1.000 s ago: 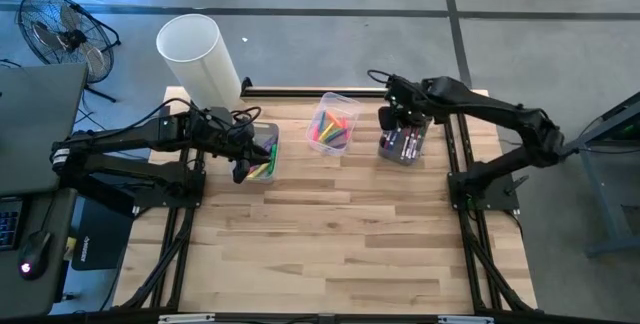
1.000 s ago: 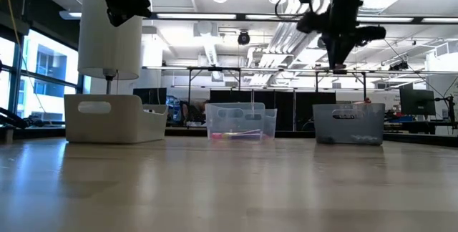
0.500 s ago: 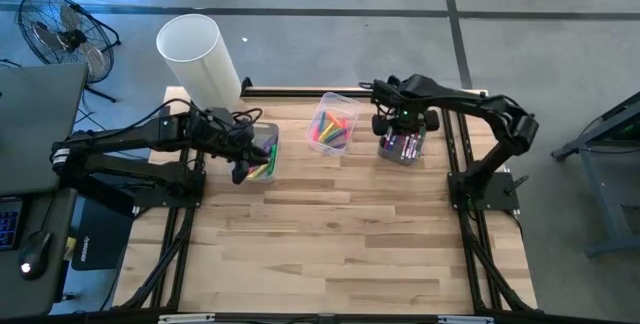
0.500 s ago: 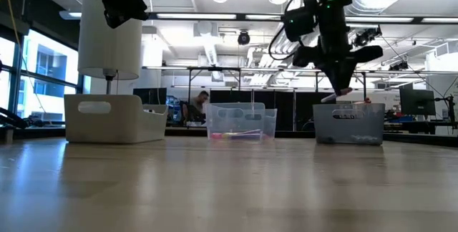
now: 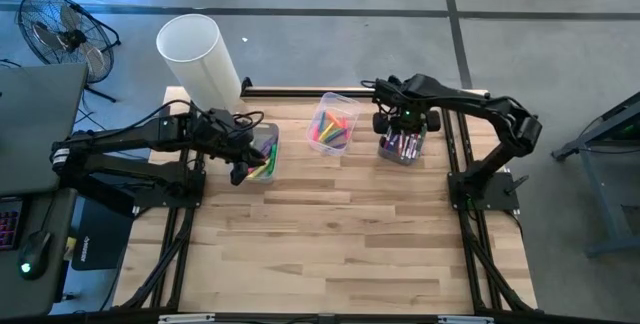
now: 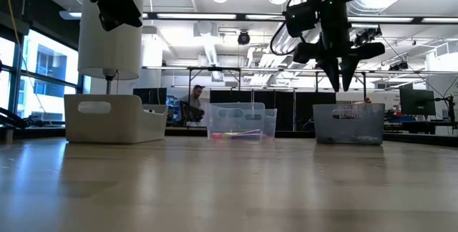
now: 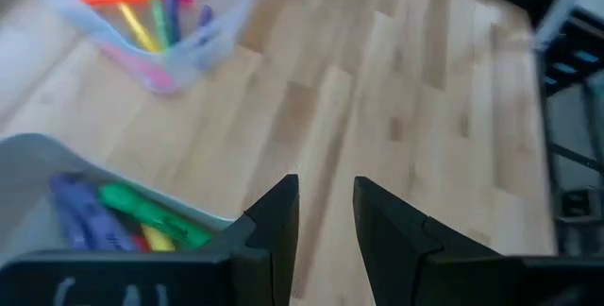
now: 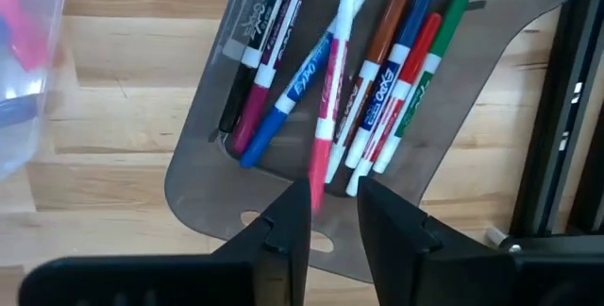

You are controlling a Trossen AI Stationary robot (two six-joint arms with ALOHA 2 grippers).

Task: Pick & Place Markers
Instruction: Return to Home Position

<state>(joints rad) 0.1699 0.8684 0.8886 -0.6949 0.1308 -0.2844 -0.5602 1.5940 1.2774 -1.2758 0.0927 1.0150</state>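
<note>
High view: my right arm arches over the dark bin (image 8: 203, 193), right fingers (image 8: 288, 226) narrowly parted, empty; left fingers (image 7: 274, 221) likewise above white bin (image 7: 28, 160).

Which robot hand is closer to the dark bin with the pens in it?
Right. The right hand hangs just above the dark bin; the left hand is far off, over the white bin.
</note>
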